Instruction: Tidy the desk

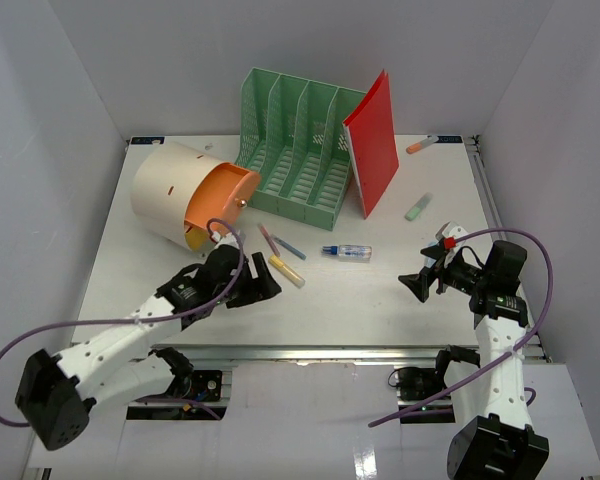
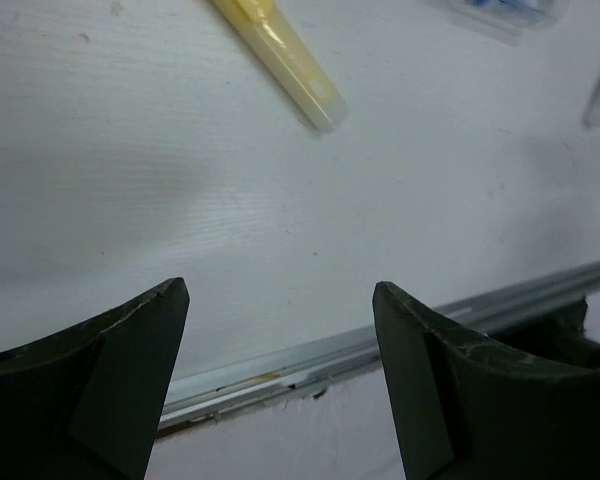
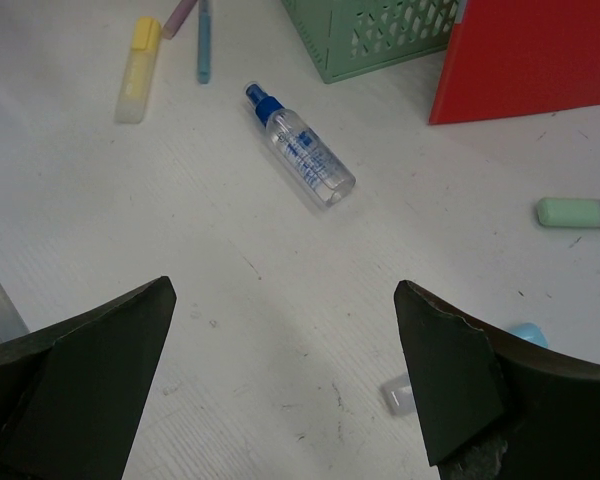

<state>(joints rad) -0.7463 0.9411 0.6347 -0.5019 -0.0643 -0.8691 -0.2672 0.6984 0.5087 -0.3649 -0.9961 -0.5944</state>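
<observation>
The white desk holds scattered items. A yellow highlighter, a blue pen and a pink pen lie left of centre, and a clear spray bottle lies at centre. My left gripper is open and empty, low over the desk just near of the highlighter, by the front rail. My right gripper is open and empty over bare desk at the right, pointing at the bottle.
A green file rack stands at the back with a red folder leaning on it. A beige cylinder with an orange face lies at the left. A green highlighter, an orange marker and a small capped item lie right.
</observation>
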